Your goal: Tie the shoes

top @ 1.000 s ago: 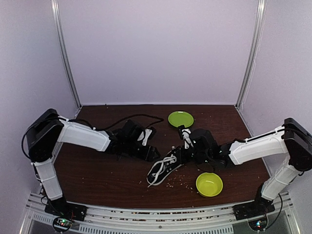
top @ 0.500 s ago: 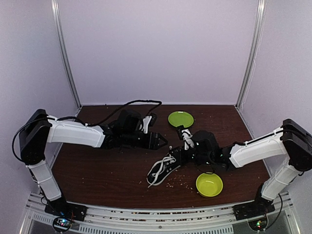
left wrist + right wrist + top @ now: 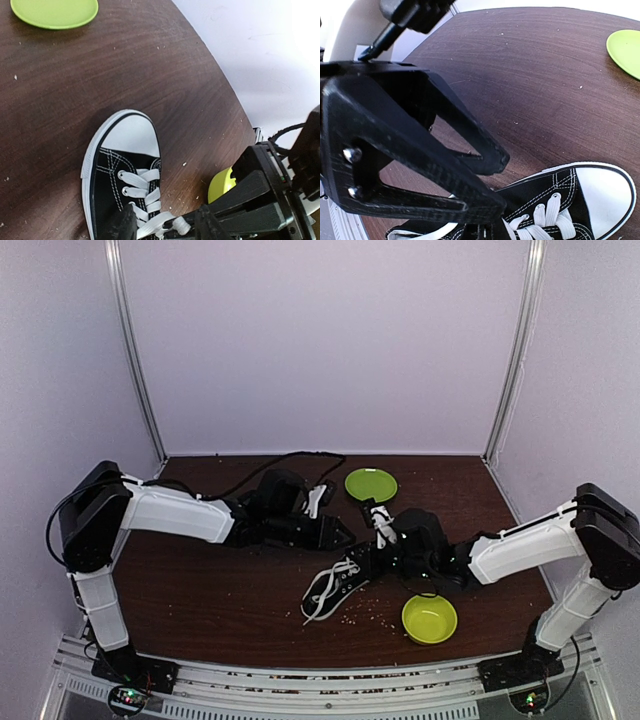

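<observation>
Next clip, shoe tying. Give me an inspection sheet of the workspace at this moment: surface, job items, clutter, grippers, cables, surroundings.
Surface: dark wood table, scattered with crumbs.
Job's things: one black sneaker mid-table; white laces loose, no bow seen.
Clutter: green plate behind the shoe; green bowl to its near right.
Grippers: left gripper open, fingers either side of a lace; right gripper shut at the laces, pinch not confirmable.
Cables: black cable arcing above the left arm.
Surroundings: pale walls, metal corner posts, rail along the near edge.
</observation>
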